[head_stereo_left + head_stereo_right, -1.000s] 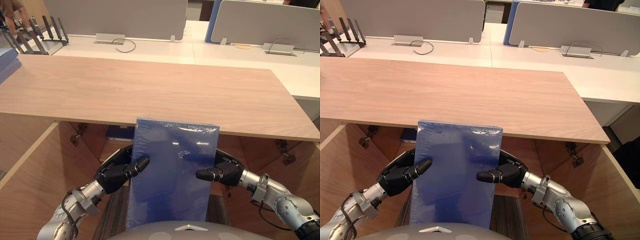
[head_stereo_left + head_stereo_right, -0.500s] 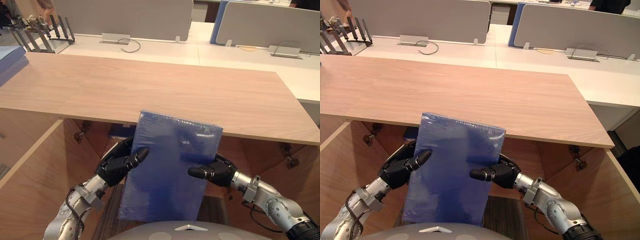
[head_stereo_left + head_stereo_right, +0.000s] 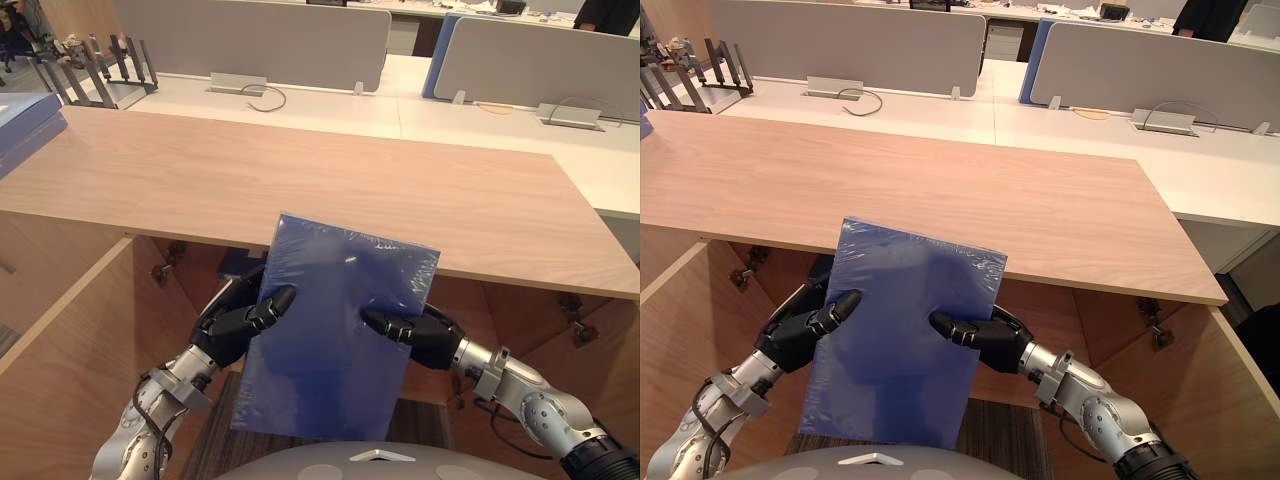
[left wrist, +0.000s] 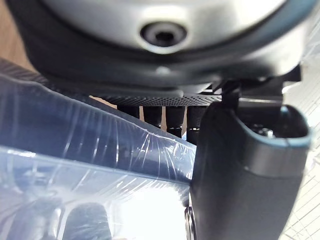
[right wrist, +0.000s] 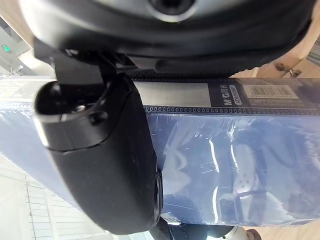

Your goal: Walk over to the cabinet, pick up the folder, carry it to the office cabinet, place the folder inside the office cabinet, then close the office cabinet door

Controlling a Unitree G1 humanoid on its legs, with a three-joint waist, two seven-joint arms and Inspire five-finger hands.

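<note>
Holding the blue folder (image 3: 335, 340) in the lower centre of the left eye view, both hands pinch it by its long side edges. The left hand (image 3: 235, 325) lays its thumb across the front face near the left edge, fingers curled behind. The right hand (image 3: 415, 335) mirrors that clamp on the right edge. The folder faces the camera, its lower end swung toward the lower left of the frame. Its upper edge overlaps the front lip of the wooden top (image 3: 300, 190) of the office cabinet (image 3: 60, 350), whose open interior shows beneath; whether folder and lip touch I cannot tell.

It looks like a thick, stiff slab that keeps its shape with no sag between the hands, and probably light. The glossy film (image 5: 225, 150) wrapped around it (creased and shiny in the right wrist view) is likely slick, so a thumb could slide under a loose pinch. Opposed holds at mid-height on the two long edges seem the sound place. Squeezing harder risks only wrinkled film, not damage.
</note>
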